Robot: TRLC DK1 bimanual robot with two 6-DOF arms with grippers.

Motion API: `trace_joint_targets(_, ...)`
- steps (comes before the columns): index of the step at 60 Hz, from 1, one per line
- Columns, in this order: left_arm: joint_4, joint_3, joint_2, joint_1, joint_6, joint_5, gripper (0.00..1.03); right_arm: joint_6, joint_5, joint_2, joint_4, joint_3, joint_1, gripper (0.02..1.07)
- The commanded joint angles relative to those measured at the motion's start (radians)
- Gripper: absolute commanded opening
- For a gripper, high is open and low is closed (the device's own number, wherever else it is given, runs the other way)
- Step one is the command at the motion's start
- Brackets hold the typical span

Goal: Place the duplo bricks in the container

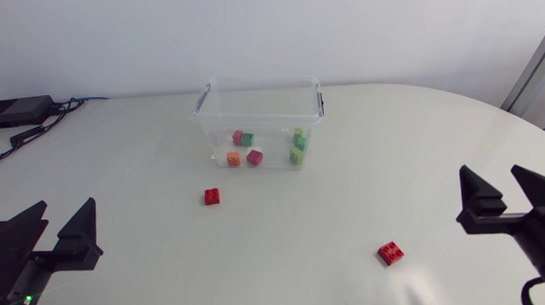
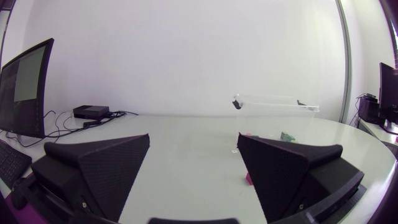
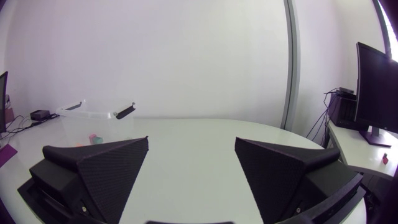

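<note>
White table (image 1: 142, 159), left claw (image 1: 67, 210) spread wide, right claw (image 1: 491, 176) spread wide

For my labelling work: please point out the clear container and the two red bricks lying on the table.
clear container (image 1: 272, 141), head view, bare front wall.
red brick near the container (image 1: 213, 197), head view, studded top.
red brick farther out (image 1: 391, 252), head view, studded top.

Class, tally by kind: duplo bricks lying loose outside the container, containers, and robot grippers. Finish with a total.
Loose red bricks: 2, left brick and right brick
Container: 1
Grippers: 2, left gripper and right gripper, both open
Total: 5
</note>
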Motion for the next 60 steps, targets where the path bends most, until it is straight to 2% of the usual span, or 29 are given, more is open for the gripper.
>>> trace_joint_targets(1,0.007,-0.017,-0.01,-0.002,-0.014,-0.005,0.99,0.008,-0.006,0.126,-0.029,0.115,0.009,1.02)
trace_joint_targets(15,0.0,-0.008,-0.01,-0.028,0.003,-0.005,0.98,0.042,-0.035,0.389,-0.236,0.348,0.049,1.02)
trace_joint_targets(22,-0.053,0.055,0.005,-0.043,-0.002,-0.005,0.97,0.072,-0.047,0.533,-0.365,0.439,0.049,1.02)
trace_joint_targets(28,-0.067,0.119,0.103,-0.055,-0.014,-0.005,0.97,0.074,-0.101,0.64,-0.449,0.494,0.043,1.02)
trace_joint_targets(34,-0.107,0.248,0.309,-0.058,-0.043,-0.005,0.97,0.074,-0.154,0.757,-0.54,0.555,0.032,1.02)
trace_joint_targets(39,-0.228,0.415,0.554,-0.051,-0.085,-0.007,0.97,0.062,-0.183,0.818,-0.601,0.587,0.028,1.02)
trace_joint_targets(46,-0.398,0.593,0.783,-0.061,-0.086,-0.005,0.97,-0.026,-0.191,0.858,-0.693,0.633,0.028,1.02)
trace_joint_targets(51,-0.474,0.693,0.933,-0.111,-0.074,-0.004,0.97,-0.125,-0.231,0.876,-0.746,0.633,0.009,1.02)
trace_joint_targets(60,-0.573,0.825,1.143,-0.203,-0.006,-0.004,0.97,-0.184,-0.283,0.919,-0.75,0.592,0.0,1.02)
